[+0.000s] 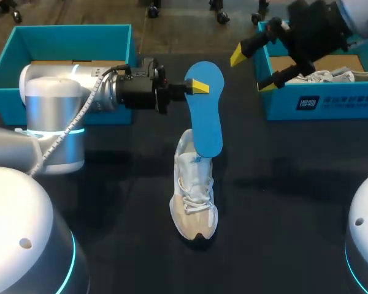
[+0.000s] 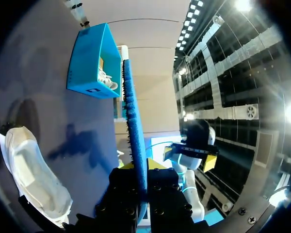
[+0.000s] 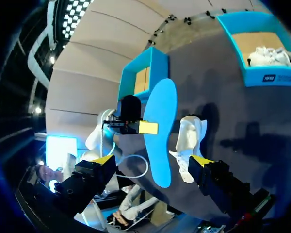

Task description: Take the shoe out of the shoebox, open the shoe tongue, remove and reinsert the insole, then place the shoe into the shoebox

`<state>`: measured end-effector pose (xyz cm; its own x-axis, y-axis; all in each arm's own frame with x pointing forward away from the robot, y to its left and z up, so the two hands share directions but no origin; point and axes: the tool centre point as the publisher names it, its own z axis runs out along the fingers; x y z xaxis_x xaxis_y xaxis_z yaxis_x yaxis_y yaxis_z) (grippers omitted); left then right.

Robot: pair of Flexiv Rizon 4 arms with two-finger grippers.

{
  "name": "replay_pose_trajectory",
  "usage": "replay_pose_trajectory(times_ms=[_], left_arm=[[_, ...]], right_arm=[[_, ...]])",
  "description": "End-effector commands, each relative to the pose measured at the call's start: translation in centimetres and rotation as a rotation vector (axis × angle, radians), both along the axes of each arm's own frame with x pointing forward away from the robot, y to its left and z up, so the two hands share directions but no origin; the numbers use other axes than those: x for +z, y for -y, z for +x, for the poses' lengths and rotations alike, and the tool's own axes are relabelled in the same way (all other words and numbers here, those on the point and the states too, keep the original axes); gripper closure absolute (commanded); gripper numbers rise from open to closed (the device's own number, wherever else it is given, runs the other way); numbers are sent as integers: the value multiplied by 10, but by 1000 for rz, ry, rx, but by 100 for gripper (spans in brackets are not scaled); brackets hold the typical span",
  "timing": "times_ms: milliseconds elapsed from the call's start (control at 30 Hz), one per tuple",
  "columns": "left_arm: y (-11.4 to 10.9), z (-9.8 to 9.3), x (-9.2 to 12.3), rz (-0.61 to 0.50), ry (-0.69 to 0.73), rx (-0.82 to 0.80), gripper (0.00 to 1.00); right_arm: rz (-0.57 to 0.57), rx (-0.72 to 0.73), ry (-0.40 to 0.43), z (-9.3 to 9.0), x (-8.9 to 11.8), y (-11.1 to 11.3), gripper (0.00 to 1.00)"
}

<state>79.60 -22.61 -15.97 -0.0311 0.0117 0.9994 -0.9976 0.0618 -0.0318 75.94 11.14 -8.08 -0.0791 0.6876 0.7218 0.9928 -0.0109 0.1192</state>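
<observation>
Centrally, the white shoe (image 1: 193, 208) lies on the dark desk (image 1: 282, 202), toe toward the robot, outside both boxes. Over its heel the blue insole (image 1: 207, 116) stands nearly upright. It is clamped near its upper end between the yellow tips of the left end effector (image 1: 199, 87), and from the left wrist it shows edge-on between the fingers. Whether its lower end touches the shoe, I cannot tell. The right end effector (image 1: 253, 70) hangs with its fingers wide apart, gripping nothing, beside the right shoebox (image 1: 343, 105), which holds a second white shoe (image 1: 322, 76). The left shoebox (image 1: 73, 30) sits behind the left arm.
</observation>
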Motion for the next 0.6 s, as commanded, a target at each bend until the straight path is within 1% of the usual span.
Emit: replay_pose_trajectory(times_ms=[33, 600], left_arm=[[0, -1, 0, 3, 0, 1, 100], [0, -1, 0, 3, 0, 1, 100]], right_arm=[[-198, -3, 13, 2, 11, -12, 0], [-203, -16, 11, 2, 12, -14, 0]])
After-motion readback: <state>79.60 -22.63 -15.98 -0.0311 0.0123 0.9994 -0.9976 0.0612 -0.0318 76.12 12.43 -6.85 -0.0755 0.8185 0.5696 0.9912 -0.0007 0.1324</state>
